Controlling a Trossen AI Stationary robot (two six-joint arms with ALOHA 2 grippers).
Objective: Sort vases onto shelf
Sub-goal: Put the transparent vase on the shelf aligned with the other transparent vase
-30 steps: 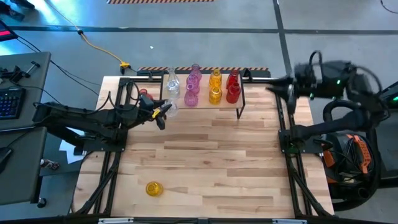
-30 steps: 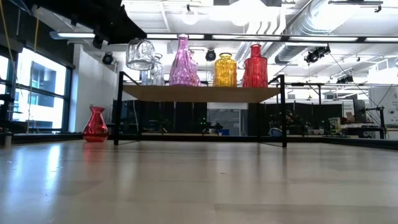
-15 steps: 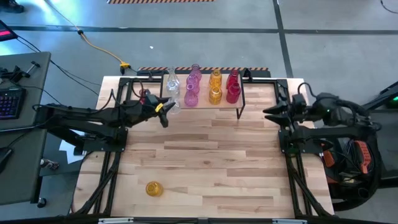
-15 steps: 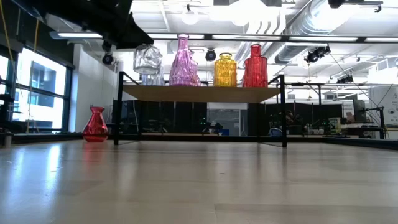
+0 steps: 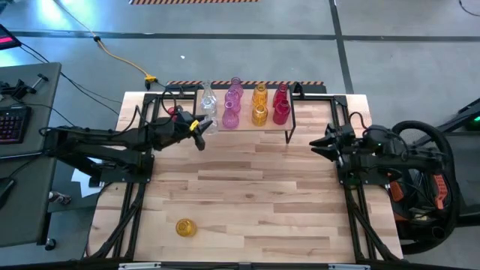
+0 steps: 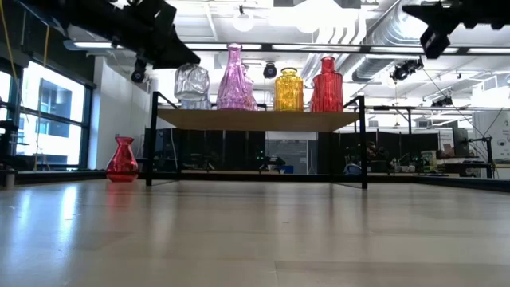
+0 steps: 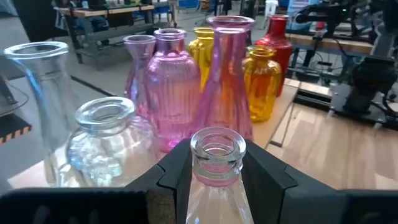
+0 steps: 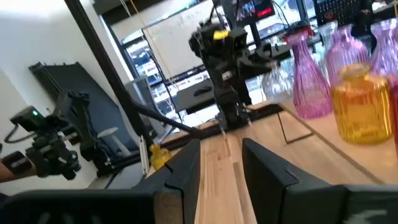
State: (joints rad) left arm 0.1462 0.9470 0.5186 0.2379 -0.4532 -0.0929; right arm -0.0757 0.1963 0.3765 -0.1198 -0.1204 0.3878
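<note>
The shelf (image 5: 246,124) stands at the table's far side and bears clear, pink, amber and red vases (image 5: 259,114) on their bases. My left gripper (image 5: 198,127) is at the shelf's left end, shut on a clear vase (image 6: 191,81) that hangs just over the board (image 6: 255,119). One red vase (image 6: 122,159) stands on the table left of the shelf. An amber vase (image 5: 185,227) sits near the front left. My right gripper (image 5: 318,142) hovers open at the table's right side, with nothing between its fingers (image 8: 186,168). My left gripper pinches the clear vase's narrow neck (image 7: 217,173) between its two fingers, just under the rim. The fingers come nearly level from the table's left. The vase stays upright, mouth up. I cannot tell whether its base touches the shelf board.
Black frame rails (image 5: 352,202) run along both sides of the table. The wide stretch of tabletop (image 5: 247,195) in front of the shelf holds only the amber vase. A yellow cable (image 5: 124,60) lies on the floor beyond the far edge.
My right gripper has come down from high above the table's right side and tipped to level, staying open. My left gripper has carried the clear vase a little toward the shelf's left end, the vase staying upright.
</note>
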